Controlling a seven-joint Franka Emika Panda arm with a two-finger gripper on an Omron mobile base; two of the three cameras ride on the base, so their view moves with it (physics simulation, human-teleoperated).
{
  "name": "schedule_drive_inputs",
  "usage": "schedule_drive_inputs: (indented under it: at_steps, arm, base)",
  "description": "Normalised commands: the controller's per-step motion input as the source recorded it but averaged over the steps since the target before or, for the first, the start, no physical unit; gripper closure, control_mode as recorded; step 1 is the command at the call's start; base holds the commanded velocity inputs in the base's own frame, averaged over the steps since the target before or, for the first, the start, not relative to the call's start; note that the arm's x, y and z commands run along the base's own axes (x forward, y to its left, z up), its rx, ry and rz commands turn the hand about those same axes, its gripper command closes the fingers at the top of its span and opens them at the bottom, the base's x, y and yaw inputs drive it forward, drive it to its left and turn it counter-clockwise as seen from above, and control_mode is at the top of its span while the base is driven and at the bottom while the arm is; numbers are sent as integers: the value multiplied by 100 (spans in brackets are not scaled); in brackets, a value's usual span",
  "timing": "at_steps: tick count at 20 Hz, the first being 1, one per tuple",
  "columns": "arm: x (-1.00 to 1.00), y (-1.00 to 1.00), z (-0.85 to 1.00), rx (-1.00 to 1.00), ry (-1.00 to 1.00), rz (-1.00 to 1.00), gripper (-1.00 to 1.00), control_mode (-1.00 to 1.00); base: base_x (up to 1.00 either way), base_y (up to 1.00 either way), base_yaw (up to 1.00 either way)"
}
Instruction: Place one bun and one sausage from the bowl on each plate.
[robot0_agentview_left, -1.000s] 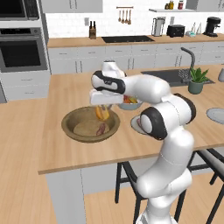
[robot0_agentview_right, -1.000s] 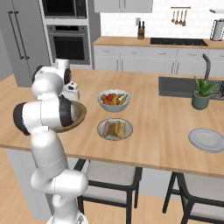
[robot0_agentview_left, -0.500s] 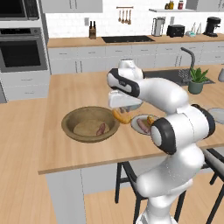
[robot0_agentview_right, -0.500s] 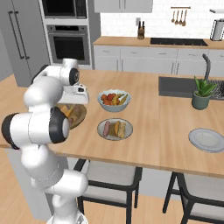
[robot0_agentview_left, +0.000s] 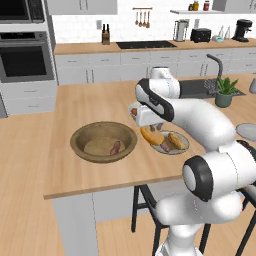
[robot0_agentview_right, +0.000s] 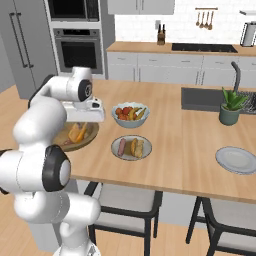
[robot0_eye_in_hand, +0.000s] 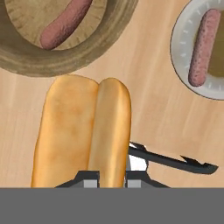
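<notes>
Clamped in the gripper (robot0_eye_in_hand: 113, 177), a bun (robot0_agentview_left: 151, 135) hangs between the bowl (robot0_agentview_left: 103, 142) and the near plate (robot0_agentview_right: 131, 148), which already carries bun and sausage; one sausage (robot0_agentview_left: 115, 147) waits in the bowl, the far plate (robot0_agentview_right: 237, 160) bare.

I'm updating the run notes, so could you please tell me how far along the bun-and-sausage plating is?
Done: the near plate already holds a bun and a sausage.
In hand: the gripper is shut on a second bun, carried between the wooden bowl and that plate.
Left: the far plate has nothing on it, and one sausage lies in the bowl.
</notes>
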Motion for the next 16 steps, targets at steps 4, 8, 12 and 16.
schedule_drive_inputs:
  at_steps: [4, 8, 12, 16]
  arm:
    - [0, 0, 0, 0, 0, 0, 100, 100]
    - [0, 0, 0, 0, 0, 0, 100, 100]
    - [0, 0, 0, 0, 0, 0, 100, 100]
    - [0, 0, 0, 0, 0, 0, 100, 100]
  base:
    - [-12, -24, 0]
    - [-40, -58, 0]
    - [-33, -77, -4]
    - [-6, -69, -1]
